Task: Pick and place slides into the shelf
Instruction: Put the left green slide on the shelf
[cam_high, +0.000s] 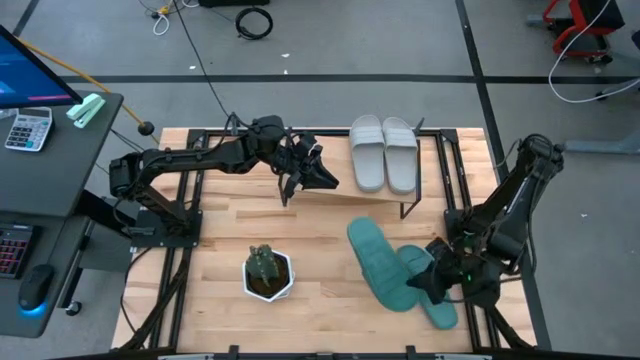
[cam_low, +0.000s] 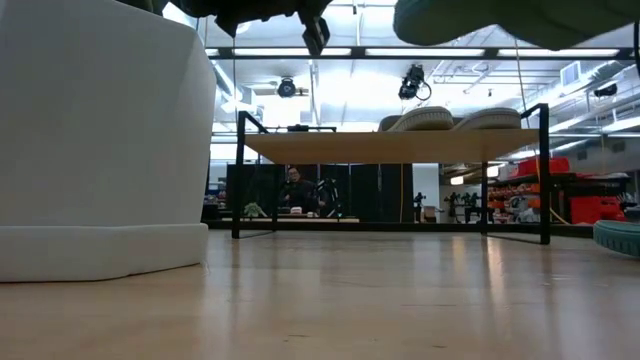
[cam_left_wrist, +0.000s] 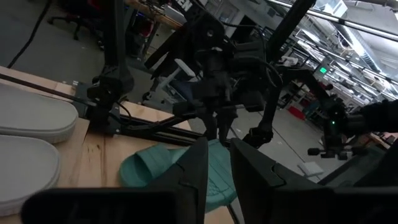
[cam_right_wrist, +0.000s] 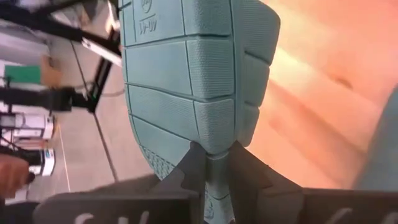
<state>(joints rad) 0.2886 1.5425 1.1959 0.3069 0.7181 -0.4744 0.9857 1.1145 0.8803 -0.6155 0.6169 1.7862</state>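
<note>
**Carrying a teal slide toward the shelf**

Right now the right pincer (cam_right_wrist: 208, 168) is closed on the edge of one teal slide (cam_right_wrist: 193, 81), its ribbed sole facing the wrist camera; from above, this slide (cam_high: 425, 285) is held well up in front of the shelf (cam_high: 340, 185), overlapping the second teal slide (cam_high: 375, 262), which lies flat on the table (cam_high: 210, 300) just in front of the shelf's right half. In the low view the held slide (cam_low: 510, 20) hangs clear of the table. The grey-white pair (cam_high: 385, 152) already rests side by side on the shelf's right end.

The left pincer (cam_high: 318, 175) hovers over the shelf's left half with its fingers (cam_left_wrist: 194, 165) nearly together and nothing between them.

To do this step well, the right arm should probably lift the slide high enough to clear both the other teal slide and the shelf's front edge, then turn it sole-down before lowering. The free space is on the shelf to the left of the grey-white pair, where the left pincer hovers, so that arm likely needs to move aside. The grip is on a thin foam edge and may let the slide swing, so slow travel seems wise. The potted plant (cam_high: 268, 272) stands well left of the teal slides, out of the path.
</note>
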